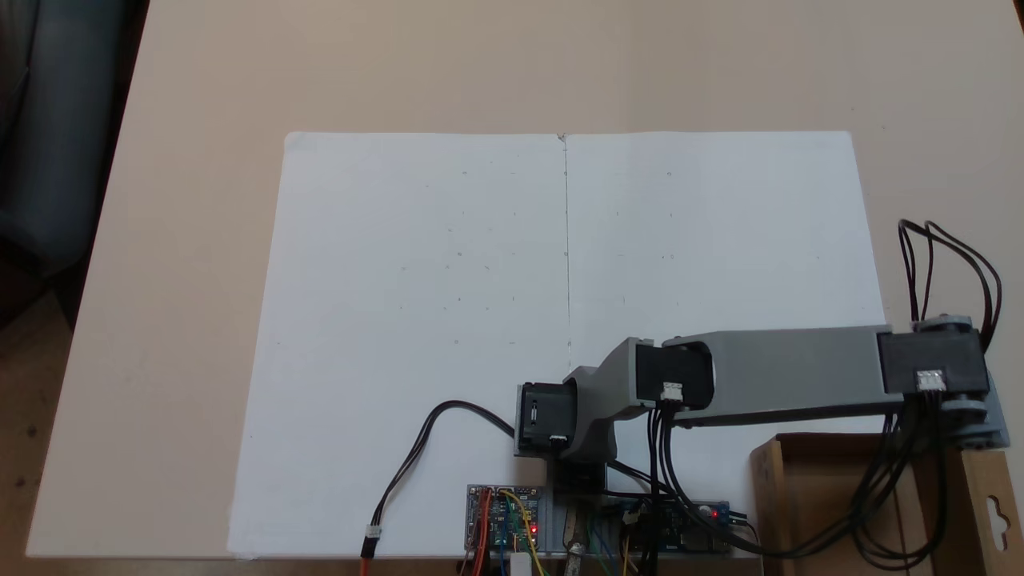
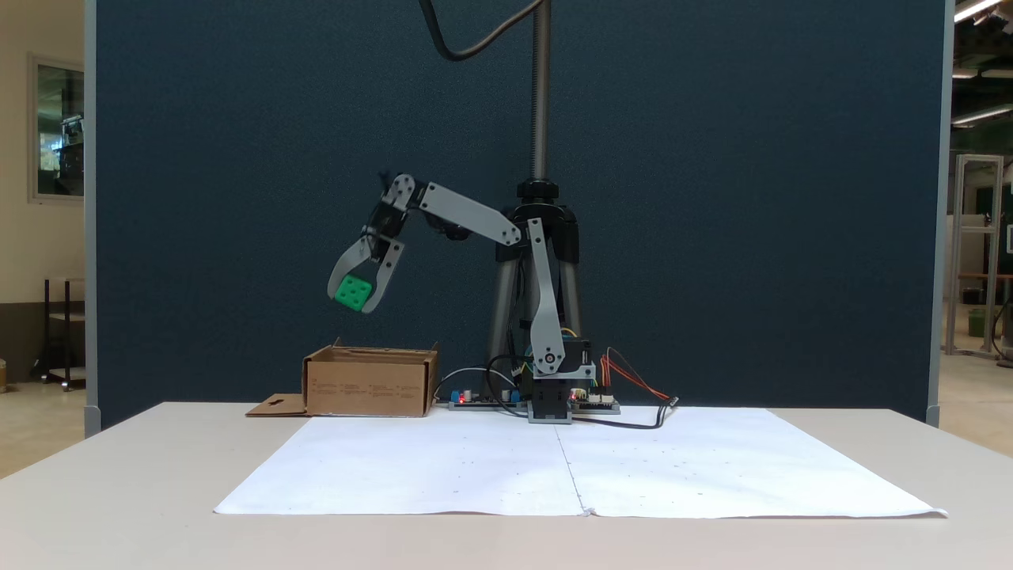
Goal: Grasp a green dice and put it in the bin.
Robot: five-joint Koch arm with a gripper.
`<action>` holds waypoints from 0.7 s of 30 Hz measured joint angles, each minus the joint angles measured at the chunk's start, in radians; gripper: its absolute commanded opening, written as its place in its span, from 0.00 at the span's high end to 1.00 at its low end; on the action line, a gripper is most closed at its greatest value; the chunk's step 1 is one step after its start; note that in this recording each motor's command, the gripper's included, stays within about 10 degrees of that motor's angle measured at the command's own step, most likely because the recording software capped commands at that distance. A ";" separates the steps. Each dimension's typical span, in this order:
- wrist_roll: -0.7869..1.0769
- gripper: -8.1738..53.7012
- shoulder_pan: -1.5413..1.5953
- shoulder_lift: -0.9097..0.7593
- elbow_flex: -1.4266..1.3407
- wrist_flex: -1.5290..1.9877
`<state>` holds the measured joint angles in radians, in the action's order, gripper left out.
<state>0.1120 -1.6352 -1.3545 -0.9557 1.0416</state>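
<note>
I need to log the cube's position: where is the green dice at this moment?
In a fixed view from the front, the green dice is held in the gripper, in the air above the cardboard bin, left of the arm's base.

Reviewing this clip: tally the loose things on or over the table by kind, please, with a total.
Green dice, held in the claw above the box: 1
Cardboard box: 1
White paper sheets, laid side by side: 2
Total: 4
</note>
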 measured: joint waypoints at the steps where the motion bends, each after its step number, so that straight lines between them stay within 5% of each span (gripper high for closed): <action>1: 0.002 0.67 -0.018 0.017 0.000 0.000; 21: 0.046 0.67 -0.155 0.172 0.037 0.106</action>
<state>0.1580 -1.7902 -1.1827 -0.9189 1.1474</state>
